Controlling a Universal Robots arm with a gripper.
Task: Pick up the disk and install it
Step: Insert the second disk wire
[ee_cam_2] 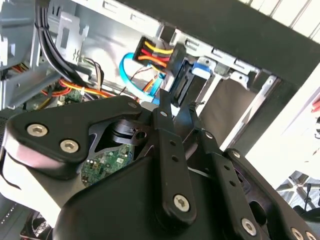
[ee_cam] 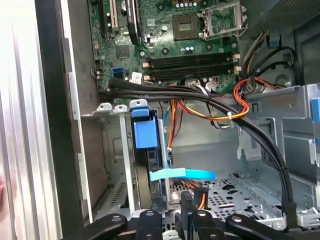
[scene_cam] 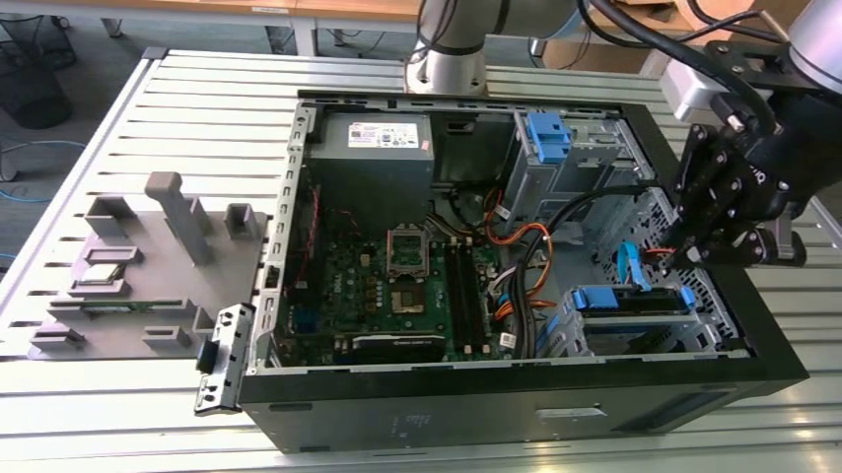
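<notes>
Jaws: pinched nearly together, thin gap left, nothing seen gripped. Hung over the open side of the case [scene_cam: 526, 399], at its front corner, tips above and beside the drive cage.

Disk [scene_cam: 632, 299]: found in that same front corner of the case, standing on edge in the cage, blue carrier tab [ee_cam: 146, 135] uppermost; appears already slotted, full seating not verifiable. Long axis judged parallel to the case's front wall.

Relation: disk just beside and below the jaws, offset toward the case's front wall, apart from them, no contact seen. Blue cable [ee_cam: 182, 174] and wire plug [ee_cam_2: 155, 55] between, close to the tips.
</notes>
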